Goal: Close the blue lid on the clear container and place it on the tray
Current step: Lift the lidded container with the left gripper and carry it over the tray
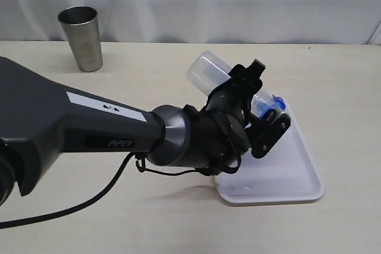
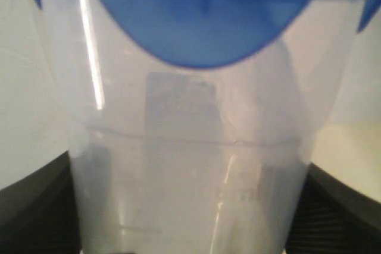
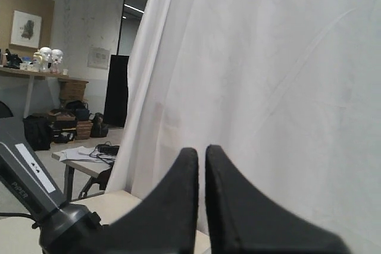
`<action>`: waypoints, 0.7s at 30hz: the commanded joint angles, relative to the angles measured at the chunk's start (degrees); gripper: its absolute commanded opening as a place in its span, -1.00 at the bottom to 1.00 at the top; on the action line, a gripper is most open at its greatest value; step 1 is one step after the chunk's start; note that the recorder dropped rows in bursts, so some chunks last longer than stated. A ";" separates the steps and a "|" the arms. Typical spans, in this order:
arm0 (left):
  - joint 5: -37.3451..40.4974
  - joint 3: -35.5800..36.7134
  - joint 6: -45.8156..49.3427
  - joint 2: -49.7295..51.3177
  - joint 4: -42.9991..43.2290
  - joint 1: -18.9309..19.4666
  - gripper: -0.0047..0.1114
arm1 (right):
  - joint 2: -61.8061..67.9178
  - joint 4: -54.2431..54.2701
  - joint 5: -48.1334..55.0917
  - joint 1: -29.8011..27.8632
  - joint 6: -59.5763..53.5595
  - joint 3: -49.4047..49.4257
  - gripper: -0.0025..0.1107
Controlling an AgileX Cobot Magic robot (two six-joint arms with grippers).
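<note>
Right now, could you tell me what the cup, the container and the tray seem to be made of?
The cup looks like brushed steel: dull grey sheen. The clear container seems see-through glossy plastic. The tray is probably smooth white plastic, softly shiny.

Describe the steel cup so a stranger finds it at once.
On the beige table, look left along the edge by the white curtain. The steel cup stands there upright, alone: shiny and opaque, unlike the clear container.

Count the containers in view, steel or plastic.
2. The steel tumbler stands upright at the table's far left; the clear container, blue lid at its mouth, is tilted in the left gripper by the tray. The arm may hide others.
</note>
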 commanded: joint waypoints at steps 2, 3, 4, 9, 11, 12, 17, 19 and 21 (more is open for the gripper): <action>-4.29 -0.54 -17.46 -1.04 0.78 0.82 -0.92 | -0.09 -0.92 -1.95 -0.08 0.11 2.37 -0.88; -6.29 -0.54 -20.88 -1.16 0.78 1.28 -0.92 | -0.09 -0.92 -2.09 -0.08 0.11 2.38 -0.88; -8.60 -0.54 -24.49 -1.25 0.78 1.80 -0.92 | -0.09 -0.92 -2.09 -0.08 0.11 2.38 -0.88; -21.39 -0.54 -34.91 -2.00 0.78 4.69 -0.92 | -0.09 2.20 -8.17 -0.08 0.11 2.38 -0.88; -23.81 -0.54 -36.04 -2.09 0.78 5.76 -0.92 | -0.09 4.97 -10.44 -0.08 0.11 2.38 -0.88; -24.37 -0.54 -36.37 -2.09 0.78 6.18 -0.92 | -0.09 5.49 -11.38 -0.08 0.11 2.38 -0.88; -34.06 -0.54 -39.69 -2.47 0.78 8.11 -0.92 | -0.09 5.49 -13.63 -0.08 0.11 2.38 -0.88; -39.86 -0.94 -40.54 -2.97 0.78 8.89 -0.92 | -0.09 5.49 -13.77 -0.08 0.11 2.38 -0.88; -42.97 -2.10 -43.26 -3.45 0.78 9.21 -0.92 | -0.09 5.49 -13.77 -0.08 0.11 2.38 -0.88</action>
